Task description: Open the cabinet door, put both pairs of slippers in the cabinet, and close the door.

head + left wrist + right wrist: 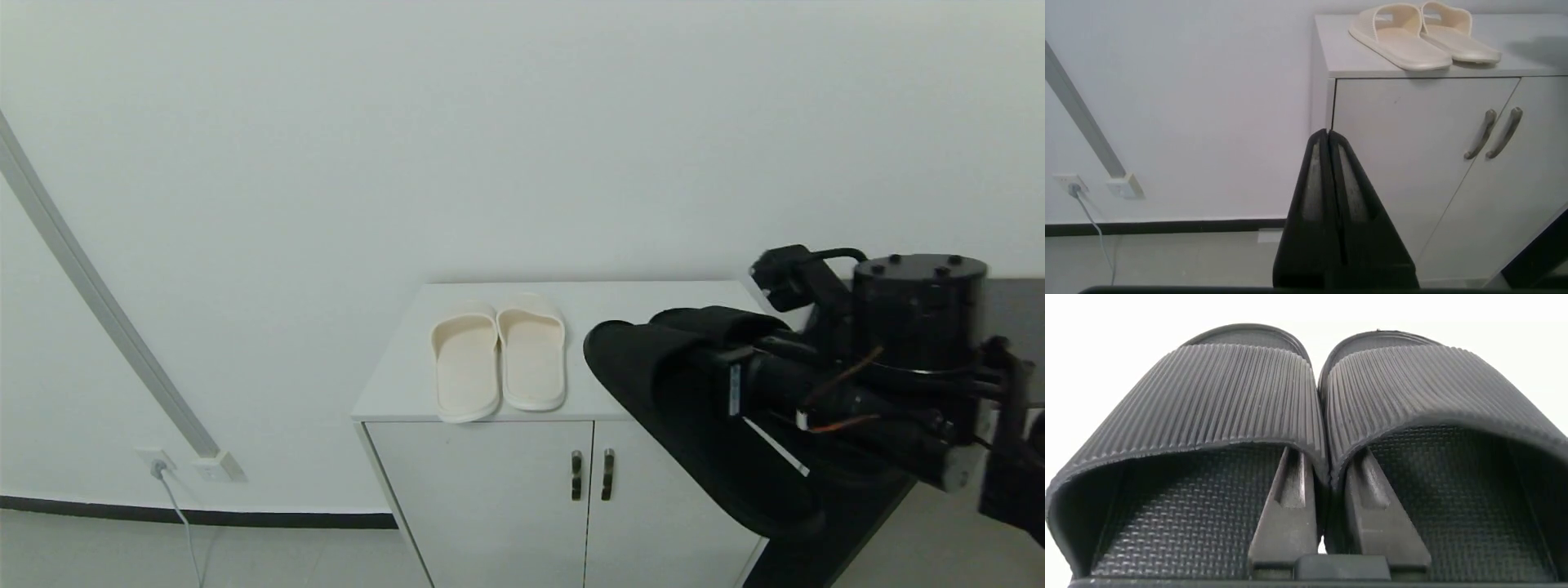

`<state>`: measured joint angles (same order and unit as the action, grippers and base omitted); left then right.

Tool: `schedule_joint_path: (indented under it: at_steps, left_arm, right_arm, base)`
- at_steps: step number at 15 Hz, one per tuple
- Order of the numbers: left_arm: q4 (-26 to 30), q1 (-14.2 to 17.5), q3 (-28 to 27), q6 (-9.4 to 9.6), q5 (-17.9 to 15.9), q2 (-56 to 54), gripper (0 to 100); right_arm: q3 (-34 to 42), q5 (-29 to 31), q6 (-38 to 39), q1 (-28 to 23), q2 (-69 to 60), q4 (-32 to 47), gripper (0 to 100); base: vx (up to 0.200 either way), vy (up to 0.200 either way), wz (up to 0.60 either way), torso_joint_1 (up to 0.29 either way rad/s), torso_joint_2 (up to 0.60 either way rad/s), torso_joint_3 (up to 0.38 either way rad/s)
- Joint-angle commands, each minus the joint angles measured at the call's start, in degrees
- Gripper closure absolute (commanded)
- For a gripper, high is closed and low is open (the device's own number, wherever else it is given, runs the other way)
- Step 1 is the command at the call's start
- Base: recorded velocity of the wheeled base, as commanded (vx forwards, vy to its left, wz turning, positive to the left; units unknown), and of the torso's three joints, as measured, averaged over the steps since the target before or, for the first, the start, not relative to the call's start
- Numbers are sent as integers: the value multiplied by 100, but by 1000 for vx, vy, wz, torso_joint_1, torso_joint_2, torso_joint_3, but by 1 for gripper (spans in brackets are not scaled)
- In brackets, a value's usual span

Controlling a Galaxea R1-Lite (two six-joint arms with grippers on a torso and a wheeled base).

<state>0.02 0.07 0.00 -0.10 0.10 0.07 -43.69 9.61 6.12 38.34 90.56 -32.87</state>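
Note:
A white cabinet stands against the wall with both doors closed and two metal handles at the centre. A cream pair of slippers lies side by side on its top, toward the left. My right gripper holds the black pair of slippers in the air over the cabinet's front right corner. In the right wrist view one finger reaches into each black slipper, clamping the inner walls together. My left gripper is shut and empty, low beside the cabinet's left front corner.
A wall socket with a cable hanging to the floor sits left of the cabinet, below a slanted grey conduit. Bare floor lies to the cabinet's left. A dark surface adjoins the cabinet on the right.

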Motion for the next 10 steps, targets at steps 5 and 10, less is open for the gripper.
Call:
schedule_joint_path:
  at_steps: [5,10]
  left_arm:
    - [-2,1,0,-17,-1,1,100]
    - [-2,1,0,-25,-1,1,100]
  right_arm:
    - [880,-460,12,314,-1252,413,100]
    - [994,-468,3,508,-1287,439,100]
  base:
    - [0,0,0,0,0,0]
    - [-160,0,0,5,2,0]
